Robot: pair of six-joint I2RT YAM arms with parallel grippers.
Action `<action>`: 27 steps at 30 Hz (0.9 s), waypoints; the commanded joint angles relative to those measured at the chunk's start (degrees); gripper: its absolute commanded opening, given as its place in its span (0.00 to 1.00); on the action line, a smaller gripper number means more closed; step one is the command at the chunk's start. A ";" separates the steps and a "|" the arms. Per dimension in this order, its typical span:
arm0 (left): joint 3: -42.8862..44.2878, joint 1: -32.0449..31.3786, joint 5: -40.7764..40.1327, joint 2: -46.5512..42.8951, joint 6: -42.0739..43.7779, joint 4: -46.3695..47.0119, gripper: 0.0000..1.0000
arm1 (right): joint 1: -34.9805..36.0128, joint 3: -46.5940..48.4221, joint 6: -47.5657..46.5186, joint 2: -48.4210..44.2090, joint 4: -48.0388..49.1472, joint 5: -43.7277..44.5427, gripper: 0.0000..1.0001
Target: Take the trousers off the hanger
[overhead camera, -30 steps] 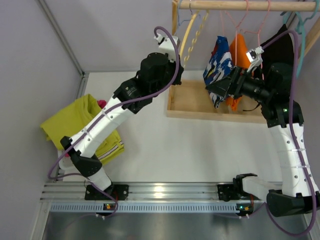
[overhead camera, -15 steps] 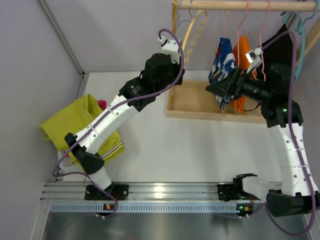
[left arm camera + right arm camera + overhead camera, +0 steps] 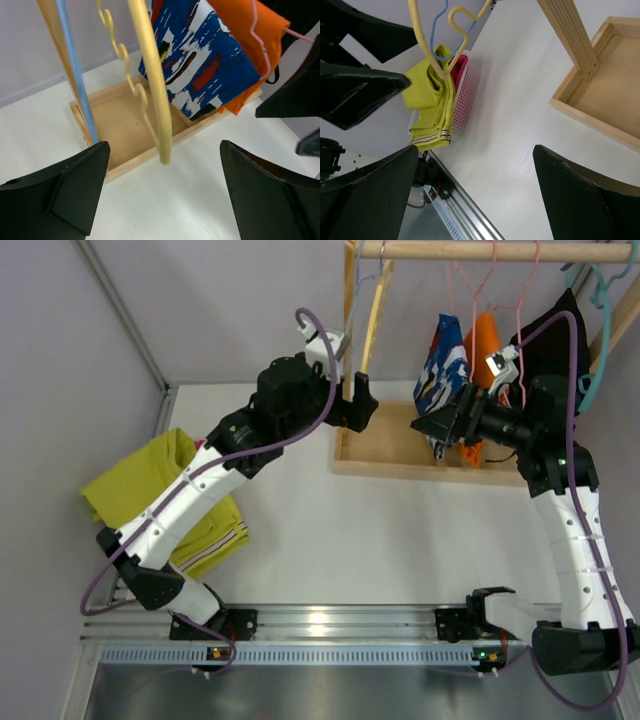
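Lime yellow-green trousers [image 3: 150,485] with a striped hem [image 3: 427,137] lie folded in a white basket [image 3: 463,102] at the table's left. Magenta-pink trousers [image 3: 461,65] show beneath them. A bare yellow hanger [image 3: 375,310] hangs from the wooden rail [image 3: 470,250], its lower end [image 3: 162,150] just ahead of my left gripper [image 3: 358,402], which is open and touches nothing. My right gripper [image 3: 425,425] is also open and empty [image 3: 475,150], beside a hanging blue, white and red patterned garment [image 3: 443,360].
An orange garment [image 3: 485,340] and a black one [image 3: 550,335] hang further right on a pink and a teal hanger. A thin blue hanger [image 3: 75,65] hangs by the rack's left post [image 3: 570,35]. The rack's wooden tray base [image 3: 385,450] lies under the garments. The teal hanger [image 3: 590,375] is at the far right.
My left gripper has opened and let go of the yellow hanger, drawing back to the left. The hanger still hangs at a slant. The right gripper has barely moved.
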 commanded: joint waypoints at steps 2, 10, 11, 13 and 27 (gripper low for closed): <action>-5.06 2.63 4.89 -9.22 -1.70 3.66 0.98 | -0.98 -0.34 -1.27 -1.66 1.47 0.01 0.99; -14.48 7.64 10.34 -20.65 -1.44 5.25 0.98 | -0.98 -0.70 -2.85 -1.92 1.12 0.72 0.99; -14.74 10.26 10.95 -21.01 -1.35 4.72 0.98 | -0.98 -0.61 -3.28 -1.66 1.12 0.72 0.99; -14.31 13.70 13.84 -20.75 -1.79 1.49 0.98 | -0.89 -0.43 -3.99 -1.74 1.03 1.33 0.99; -21.33 31.65 24.33 -12.40 2.69 -10.84 0.98 | -0.89 -7.72 -21.83 -7.01 -6.18 5.64 1.00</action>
